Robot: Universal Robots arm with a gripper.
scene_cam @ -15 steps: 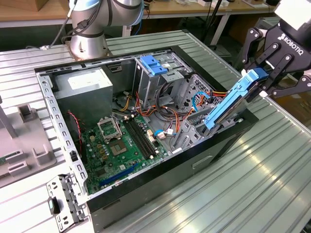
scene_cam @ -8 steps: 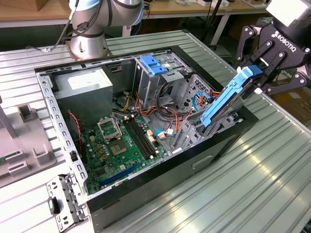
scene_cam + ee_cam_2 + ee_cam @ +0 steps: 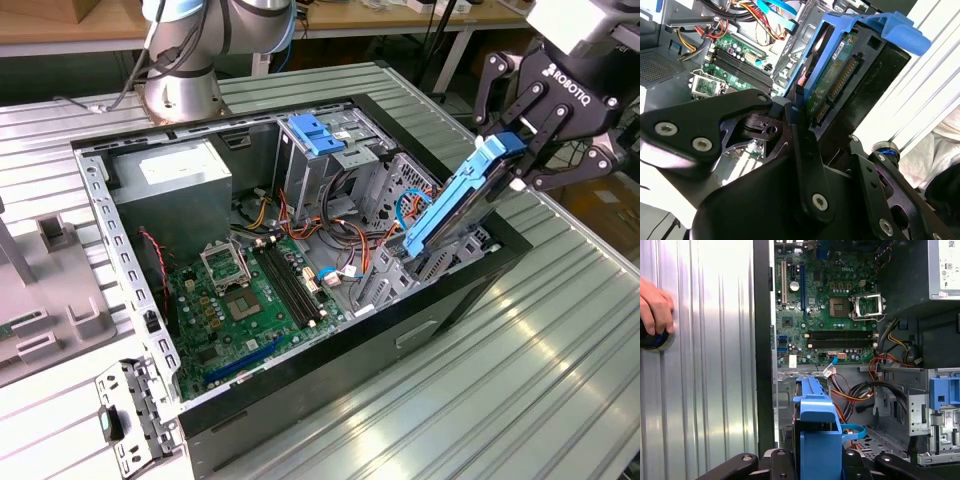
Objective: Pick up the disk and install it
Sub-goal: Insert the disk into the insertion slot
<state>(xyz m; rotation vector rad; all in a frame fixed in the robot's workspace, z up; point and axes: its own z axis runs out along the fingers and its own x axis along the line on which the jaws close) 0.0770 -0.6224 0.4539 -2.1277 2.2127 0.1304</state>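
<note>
The disk (image 3: 455, 205), a dark drive in a blue plastic carrier, hangs tilted over the open computer case (image 3: 440, 330) at the exterior view's right. Its lower end dips into the metal drive bay (image 3: 400, 270) near the case's front wall. My gripper (image 3: 515, 160) is shut on the disk's upper end. In the second wrist view the disk (image 3: 840, 75) shows its green circuit board and connector between the black fingers (image 3: 805, 150). The first wrist view has the blue carrier (image 3: 815, 430) rising from my gripper (image 3: 815, 467) toward the case's inside.
Inside the case lie a green motherboard (image 3: 240, 300), a grey power-supply box (image 3: 170, 180) and a metal cage with a light-blue latch (image 3: 318, 135), with loose cables around. A person's hand (image 3: 655, 305) rests on the ribbed table. The arm's base (image 3: 185, 80) stands behind the case.
</note>
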